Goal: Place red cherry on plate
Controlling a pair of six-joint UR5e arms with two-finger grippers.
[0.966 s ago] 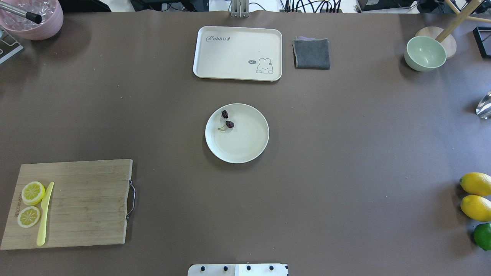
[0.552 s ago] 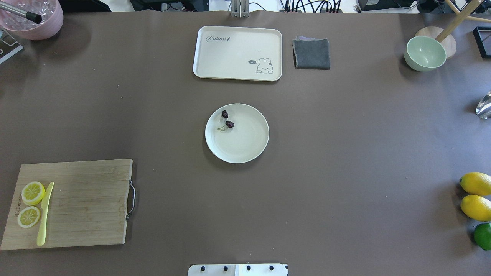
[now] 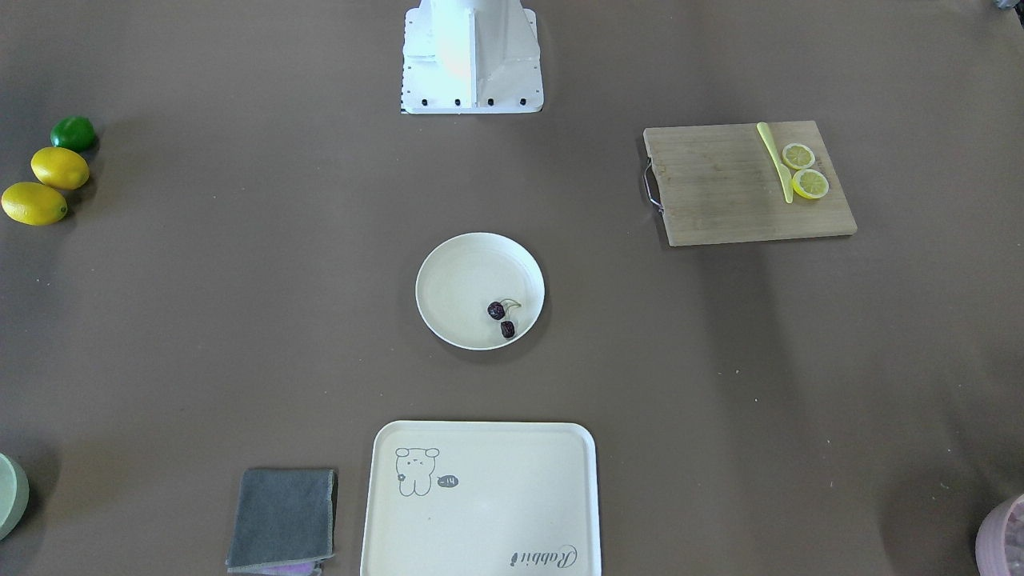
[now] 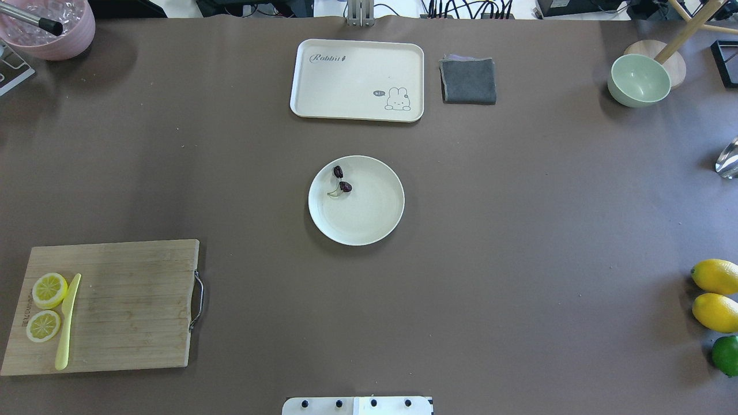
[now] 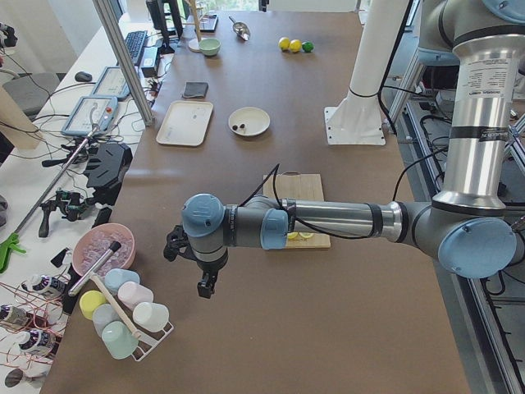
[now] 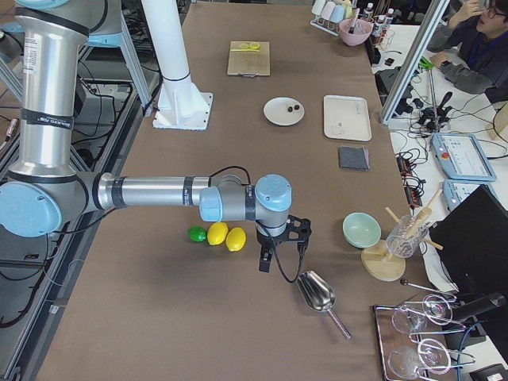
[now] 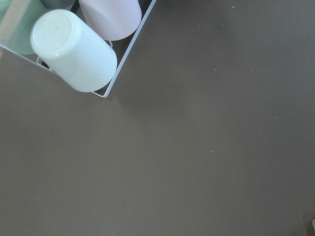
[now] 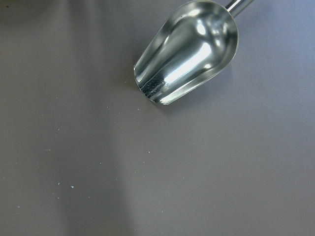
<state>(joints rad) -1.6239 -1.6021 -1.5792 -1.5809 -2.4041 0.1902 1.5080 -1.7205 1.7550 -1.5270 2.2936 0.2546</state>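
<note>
The red cherry (image 4: 341, 180), a pair of dark maroon fruits on a pale stem, lies inside the round cream plate (image 4: 369, 222) at the table's middle, near its far left rim. In the front-facing view the red cherry (image 3: 502, 318) rests in the plate (image 3: 452, 280) too. My left gripper (image 5: 207, 287) hangs over the table's left end beside a cup rack, far from the plate. My right gripper (image 6: 264, 262) hangs over the right end near a metal scoop. Both show only in the side views, so I cannot tell whether they are open or shut.
A rabbit tray (image 4: 357, 79) and grey cloth (image 4: 468, 80) lie beyond the plate. A cutting board (image 4: 109, 305) with lemon slices and a yellow knife sits front left. Lemons and a lime (image 4: 715, 311), a green bowl (image 4: 639, 79) and a metal scoop (image 8: 189, 49) are at the right.
</note>
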